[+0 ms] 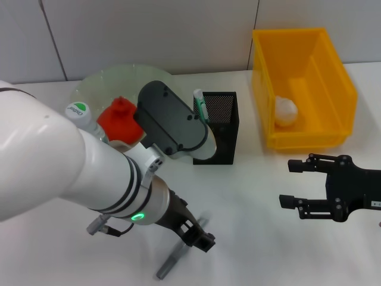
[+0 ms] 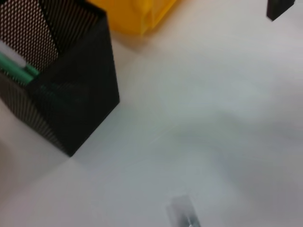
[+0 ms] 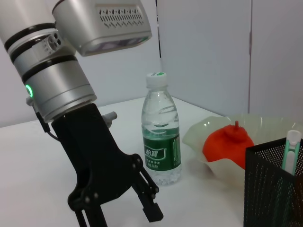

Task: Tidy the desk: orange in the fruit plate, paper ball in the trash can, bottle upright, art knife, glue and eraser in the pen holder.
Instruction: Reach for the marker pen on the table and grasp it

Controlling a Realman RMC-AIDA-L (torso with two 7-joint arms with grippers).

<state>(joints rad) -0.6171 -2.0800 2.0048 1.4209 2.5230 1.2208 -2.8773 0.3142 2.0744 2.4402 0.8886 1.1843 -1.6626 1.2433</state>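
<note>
My left gripper (image 1: 199, 235) hangs low over the front of the table, fingers apart, right above a grey art knife (image 1: 171, 262) lying on the table. It also shows in the right wrist view (image 3: 118, 215). The black mesh pen holder (image 1: 217, 128) holds a green and white glue stick (image 1: 199, 104). The orange (image 1: 122, 119) lies in the glass fruit plate (image 1: 95, 86). The bottle (image 1: 77, 113) stands upright beside the plate. The paper ball (image 1: 284, 110) lies in the yellow bin (image 1: 309, 47). My right gripper (image 1: 289, 183) is open and empty at the right. The eraser is out of view.
The pen holder (image 2: 61, 85) stands close behind my left gripper, with the yellow bin (image 2: 137, 14) beyond it. The bottle (image 3: 161, 137) and the plate with the orange (image 3: 227, 146) stand behind my left arm. A grey end piece (image 2: 182, 215) shows low in the left wrist view.
</note>
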